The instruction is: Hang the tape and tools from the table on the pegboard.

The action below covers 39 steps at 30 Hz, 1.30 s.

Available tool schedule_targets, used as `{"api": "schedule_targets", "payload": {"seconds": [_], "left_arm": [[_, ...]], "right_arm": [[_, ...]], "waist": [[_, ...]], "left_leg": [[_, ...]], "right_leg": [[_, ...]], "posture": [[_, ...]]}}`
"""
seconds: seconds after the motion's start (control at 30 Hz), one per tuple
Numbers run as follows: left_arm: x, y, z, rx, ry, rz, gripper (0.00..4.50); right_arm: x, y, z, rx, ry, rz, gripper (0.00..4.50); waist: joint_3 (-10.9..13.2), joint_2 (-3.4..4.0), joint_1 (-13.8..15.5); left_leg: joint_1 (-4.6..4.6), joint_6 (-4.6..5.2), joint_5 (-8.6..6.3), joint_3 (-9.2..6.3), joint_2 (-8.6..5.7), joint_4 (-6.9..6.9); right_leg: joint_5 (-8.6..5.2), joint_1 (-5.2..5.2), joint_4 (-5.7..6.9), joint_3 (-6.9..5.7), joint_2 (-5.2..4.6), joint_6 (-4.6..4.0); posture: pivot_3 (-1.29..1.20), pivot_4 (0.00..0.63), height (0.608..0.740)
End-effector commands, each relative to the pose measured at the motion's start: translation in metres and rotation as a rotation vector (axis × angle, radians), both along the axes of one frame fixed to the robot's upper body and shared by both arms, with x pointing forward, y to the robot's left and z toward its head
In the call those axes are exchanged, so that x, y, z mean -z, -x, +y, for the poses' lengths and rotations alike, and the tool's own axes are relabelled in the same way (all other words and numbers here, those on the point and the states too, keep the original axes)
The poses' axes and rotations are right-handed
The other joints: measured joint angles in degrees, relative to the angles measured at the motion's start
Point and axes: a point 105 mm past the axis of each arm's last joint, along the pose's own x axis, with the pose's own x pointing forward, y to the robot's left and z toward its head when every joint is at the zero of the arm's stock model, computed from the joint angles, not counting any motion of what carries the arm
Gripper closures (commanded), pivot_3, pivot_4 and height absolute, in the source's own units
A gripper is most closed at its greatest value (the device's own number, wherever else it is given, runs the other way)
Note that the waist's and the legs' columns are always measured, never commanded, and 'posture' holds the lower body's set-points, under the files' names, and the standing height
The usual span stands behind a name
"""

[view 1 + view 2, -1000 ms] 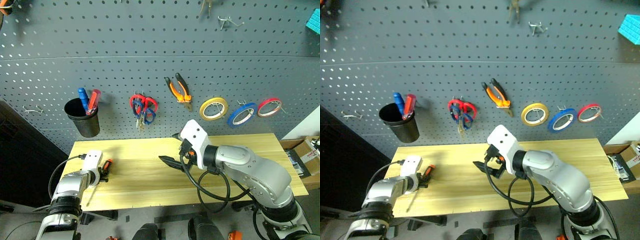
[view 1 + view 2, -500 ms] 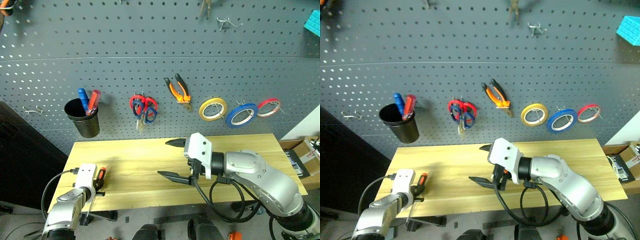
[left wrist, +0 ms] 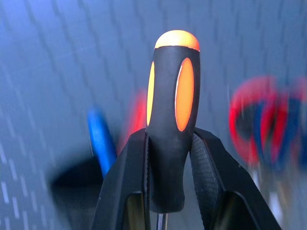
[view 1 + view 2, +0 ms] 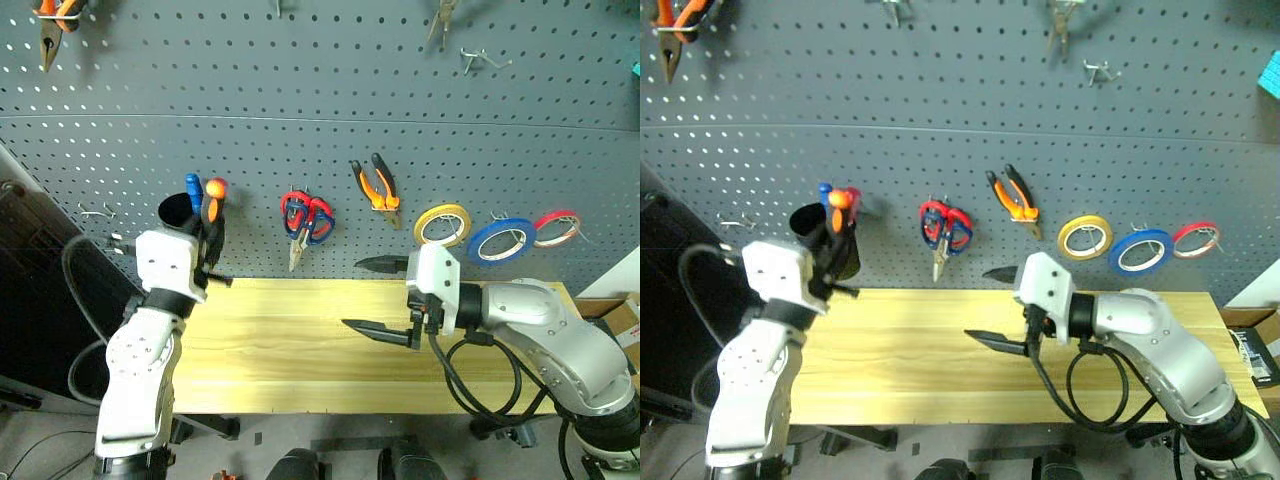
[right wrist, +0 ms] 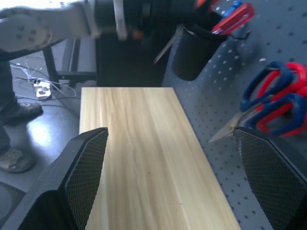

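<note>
left gripper (image 3: 169, 158): up in front of the pegboard, its two black fingers pressed tight on the screwdriver (image 3: 172, 115), one on each side of the handle.
screwdriver: orange and black handle, standing upright in the grip with the round orange end on top; it is just beside the black cup (image 4: 182, 212).
black cup: hangs on the board at the left; a blue handle (image 4: 194, 189) sticks out of it.
right gripper (image 4: 378, 296): over the middle of the table, pointing to the robot's left; its fingers are spread far apart with nothing between them.
table (image 4: 300, 350): light yellow wood with lines in it; the top is bare.
pegboard (image 4: 300, 90): dark grey wall full of small holes.
scissors (image 4: 307, 222): a red pair and a dark blue pair hang together on one hook, tips down.
pliers (image 4: 377, 187): orange and black, hang just to the right of the scissors.
tape: the blue ring (image 4: 501, 241) hangs on the board between the yellow roll (image 4: 442, 223) and the red roll (image 4: 556, 228).
more pliers (image 4: 52, 18): orange handles, high up in the far left corner of the board.
</note>
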Motion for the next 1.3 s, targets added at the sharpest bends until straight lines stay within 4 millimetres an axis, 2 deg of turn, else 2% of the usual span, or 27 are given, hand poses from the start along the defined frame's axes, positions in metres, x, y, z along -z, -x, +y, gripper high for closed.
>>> {"api": "schedule_targets", "payload": {"seconds": [0.03,0.17,0.27,0.37,0.5,0.63,0.8,0.87,1.17,1.2,1.3], "left_arm": [[-0.044,-0.002,0.002,-0.034,0.036,-0.150,3.62],[-0.067,-0.019,0.019,-0.080,0.132,-0.194,3.62],[-0.073,-0.032,0.028,-0.093,0.176,-0.190,3.62],[-0.067,-0.045,0.027,-0.071,0.199,-0.161,3.62],[-0.048,-0.060,0.020,-0.042,0.233,-0.098,3.62],[-0.037,-0.061,0.020,-0.028,0.255,-0.070,3.62],[-0.034,-0.059,0.022,-0.050,0.239,-0.075,3.62],[-0.033,-0.059,0.022,-0.051,0.248,-0.078,2.89],[-0.040,-0.054,0.021,-0.065,0.262,-0.126,0.21],[-0.044,-0.052,0.020,-0.062,0.253,-0.144,0.07],[-0.053,-0.043,0.007,-0.002,0.214,-0.171,0.07]], "right_arm": [[-0.028,-0.002,-0.010,0.000,-0.049,-0.066,0.00],[-0.035,-0.009,-0.019,0.043,-0.049,-0.094,0.00],[-0.038,-0.014,-0.025,0.078,-0.040,-0.119,0.00],[-0.044,-0.016,-0.028,0.103,-0.044,-0.146,0.00],[-0.053,-0.014,-0.031,0.119,-0.054,-0.172,0.00],[-0.058,-0.010,-0.034,0.140,-0.072,-0.174,0.00],[-0.058,-0.009,-0.038,0.168,-0.071,-0.169,0.00],[-0.058,-0.010,-0.038,0.169,-0.070,-0.171,0.00],[-0.060,-0.010,-0.040,0.167,-0.066,-0.172,0.00],[-0.060,-0.010,-0.040,0.167,-0.071,-0.172,0.00],[-0.061,-0.008,-0.042,0.170,-0.086,-0.161,0.00]], "waist": [[-0.20,-0.08,0.21],[-0.75,-0.24,0.23],[-1.17,-0.29,0.19],[-1.50,-0.36,0.16],[-1.77,-0.61,0.04],[-1.91,-0.80,-0.22],[-2.22,-0.79,-0.68],[-2.42,-0.79,-1.04],[-3.58,-0.78,-1.27],[-3.58,-0.78,-1.27],[-3.60,-0.79,-1.22]], "left_leg": [[-0.01,0.00,0.00,-0.01,0.02,0.03],[0.00,0.00,0.00,-0.02,0.01,0.02],[0.00,0.00,0.00,-0.01,0.00,0.03],[0.01,-0.01,0.00,-0.01,0.00,0.04],[0.00,-0.01,0.01,-0.02,-0.01,0.10],[-0.01,-0.01,0.01,-0.02,-0.01,0.12],[0.00,-0.01,0.01,-0.01,0.00,0.12],[0.01,-0.01,0.01,-0.01,0.00,0.15],[0.06,-0.01,0.01,0.00,-0.01,0.22],[0.07,-0.01,0.01,0.00,-0.01,0.23],[0.06,-0.01,0.01,0.00,0.00,0.28]], "right_leg": [[0.05,0.00,0.00,-0.01,0.02,-0.01],[0.05,0.00,-0.02,-0.02,0.03,-0.02],[0.05,-0.01,-0.02,-0.01,0.03,-0.01],[0.06,-0.01,-0.02,-0.01,0.03,-0.01],[0.06,0.01,-0.01,-0.02,0.02,-0.02],[0.08,0.00,-0.01,-0.02,0.02,-0.02],[0.08,0.01,0.01,-0.01,0.02,-0.03],[0.09,0.03,0.03,0.00,0.02,-0.03],[0.14,0.12,0.05,0.01,0.02,-0.03],[0.15,0.13,0.06,0.02,0.02,-0.03],[0.19,0.14,0.07,0.02,0.03,-0.03]], "posture": [[0.16,0.057,0.740],[0.15,0.048,0.740],[0.15,0.048,0.740],[0.13,0.039,0.740],[0.10,0.038,0.740],[0.08,0.037,0.740],[0.08,0.035,0.740],[0.08,0.032,0.740],[0.08,0.023,0.740],[0.08,0.023,0.740],[0.10,0.021,0.740]]}}
